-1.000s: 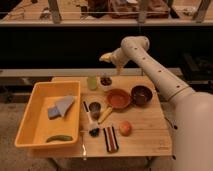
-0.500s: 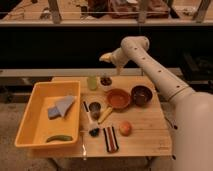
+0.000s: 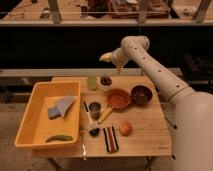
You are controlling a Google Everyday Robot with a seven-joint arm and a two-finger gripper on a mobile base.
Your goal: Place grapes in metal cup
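Gripper: the gripper (image 3: 106,57) was held raised above the back edge of the table (image 3: 150,136), with its fingers spread and nothing seen between them.
Grapes: the grapes (image 3: 105,80) were found almost straight below the gripper and well apart from it, just beside the pale green cup (image 3: 92,83). Whether they lay on a small dish could not be told.
Metal cup: the metal cup (image 3: 94,108) was set upright, lower than the gripper and nearer the camera, past the grapes and just beside the orange bowl (image 3: 118,99). No grapes were seen inside it.
Step in hand: the approach to the grapes was judged to be under way, with the bunch not yet picked.
Next move: a descent onto the bunch would be called for, with the fingers wide enough to straddle it. A closing, a lift and a short carry toward the camera to the cup would be needed after that.
Care needed: little room was judged to be left on the side of the green cup.
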